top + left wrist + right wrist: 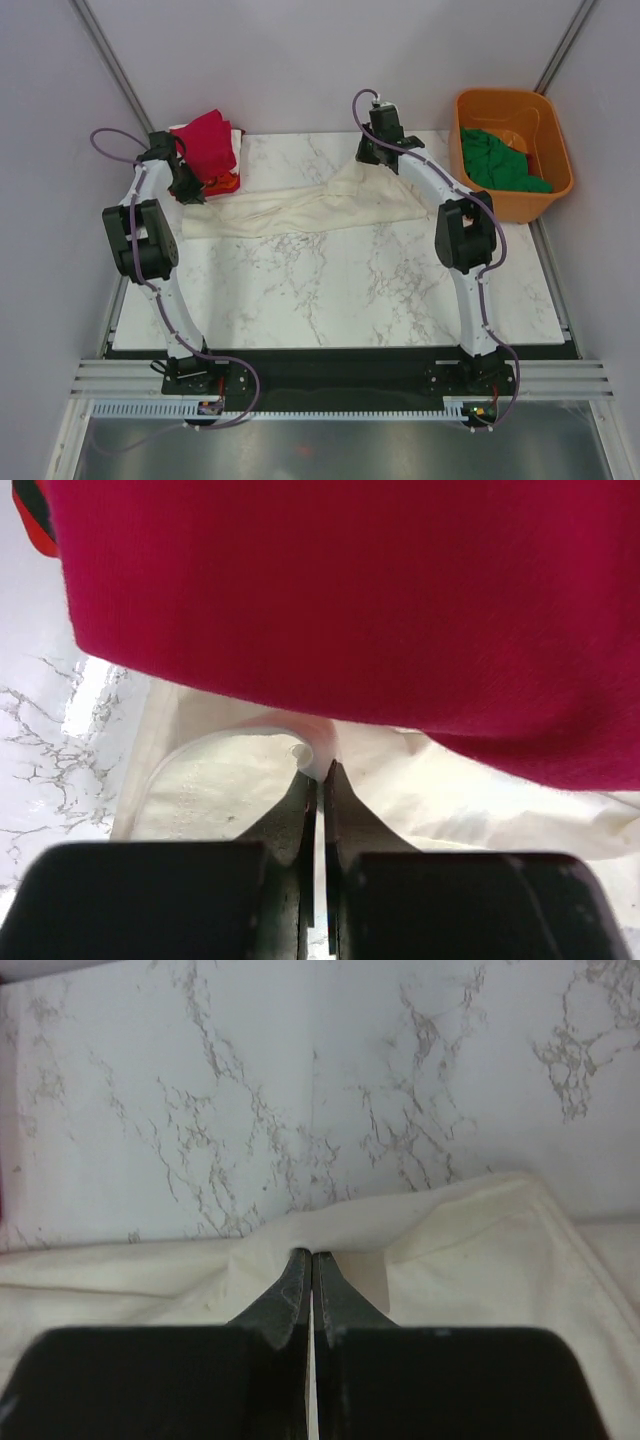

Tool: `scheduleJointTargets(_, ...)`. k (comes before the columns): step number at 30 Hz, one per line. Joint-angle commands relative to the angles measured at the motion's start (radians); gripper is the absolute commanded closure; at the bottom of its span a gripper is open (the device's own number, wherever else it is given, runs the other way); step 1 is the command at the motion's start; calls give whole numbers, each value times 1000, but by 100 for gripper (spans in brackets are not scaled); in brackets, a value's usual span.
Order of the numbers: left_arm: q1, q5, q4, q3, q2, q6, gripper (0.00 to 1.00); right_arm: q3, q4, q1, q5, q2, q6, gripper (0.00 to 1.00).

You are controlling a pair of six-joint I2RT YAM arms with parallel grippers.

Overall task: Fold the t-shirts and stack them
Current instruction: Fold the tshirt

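Cream-white shirt (pixel 300 210) lies bunched in a long band across the far part of the marble table (pixel 330 290), running between the two grippers.

Left gripper (pixel 320 780): jaws together, pinching a fold of the cream cloth at its left end. Crimson red shirt (pixel 208 142) is just beyond, overhanging close above the fingertips in the left wrist view. It lies on the orange-red shirt (pixel 226 183) at the far left corner.

Right gripper (pixel 311 1260): jaws together on the cream cloth's far edge, bare marble beyond.

Orange tub (pixel 530 205) stands at the table's far right corner and holds the dark green shirt (pixel 500 165), well apart from the right gripper.

The near half of the table, between the arms, is bare marble.
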Motion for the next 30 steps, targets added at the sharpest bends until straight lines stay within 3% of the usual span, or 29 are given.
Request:
scheduleJointTargets(1, 6, -33, 12, 23, -30, 76, 98, -77, 49, 3, -34, -118, -31, 100)
scheduleJointTargets(6, 4, -51, 11, -58, -79, 82, 98, -328, 50, 1, -46, -278, -3, 98)
scheduleJointTargets(7, 6, -64, 11, -72, -90, 79, 80, -370, 50, 1, -43, -298, 4, 96)
scheduleJointTargets(9, 7, -87, 11, -118, -119, 73, 71, -497, 50, 0, -4, -359, 29, 92)
scheduleJointTargets(11, 10, -125, 12, -149, -144, 62, 46, -577, 53, -2, 82, -403, 41, 56)
scheduleJointTargets(12, 15, -130, 14, -169, -163, 56, 41, -627, 55, -5, 98, -408, 40, 39)
scheduleJointTargets(13, 17, -142, 12, -171, -170, 52, 42, -640, 43, -12, 122, -407, 40, 12)
scheduleJointTargets(14, 21, -140, 12, -180, -179, 49, 37, -644, 32, -17, 124, -401, 38, 2)
scheduleJointTargets(15, 24, -131, 11, -183, -199, 46, 32, -643, 21, -20, 125, -396, 35, 2)
scheduleJointTargets(16, 23, -131, 11, -187, -213, 42, 14, -645, 15, -19, 124, -399, 28, 2)
scheduleJointTargets(18, 24, -142, 12, -203, -236, 42, 3, -663, 18, -20, 110, -433, 23, 2)
scheduleJointTargets(26, 24, -205, 19, -374, -360, 33, 6, -860, 50, -8, 92, -611, 124, 2)
scheduleJointTargets(30, 26, -162, 101, -459, -384, -54, 10, -951, 124, -25, 54, -608, 184, 2)
